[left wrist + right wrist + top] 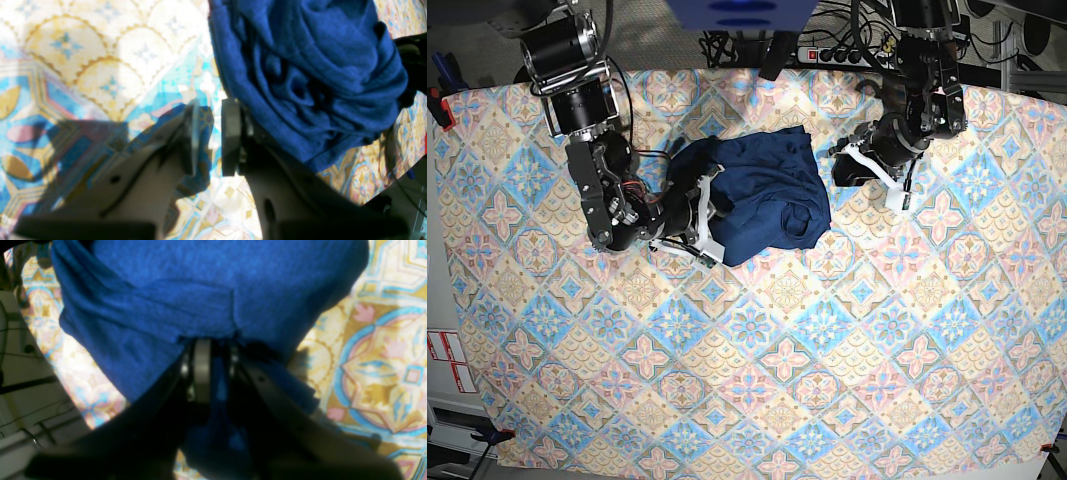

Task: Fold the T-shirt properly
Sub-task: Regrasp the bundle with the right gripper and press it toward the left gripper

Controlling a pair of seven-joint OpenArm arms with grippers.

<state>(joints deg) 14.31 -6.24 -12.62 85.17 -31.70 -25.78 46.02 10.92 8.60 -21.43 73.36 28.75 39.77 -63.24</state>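
Near half of the patterned tablecloth (757, 380) carries nothing but its own tile print.

Further back, toward the far edge and somewhat toward the base view's left: the T-shirt (762, 200), dark navy, bunched into a rumpled heap. No clear collar or hem end to be made out, so which way it points cannot be told. The heap's longer run slants from its far-left part down to a rounded near-right lobe.

Right gripper (710, 215) lies low at the heap's left margin, arm stretching back to the far-left corner. The base view only shows its white camera mount against the cloth. The right wrist view shows more: jaws drawn close with a fold of blue fabric pinched between the pads (201, 368), more fabric draped over and hanging below.

Left gripper (872, 168) sits just beside the heap's right side, toward the far edge. The base view leaves its jaws unclear. The left wrist view settles it: the two pads (230, 136) stand a narrow gap apart, bare tablecloth showing between, nothing grasped. The shirt lies bunched just beyond and to one side of that finger; contact cannot be judged.

Power strip (832, 52) and cables beyond the far edge.
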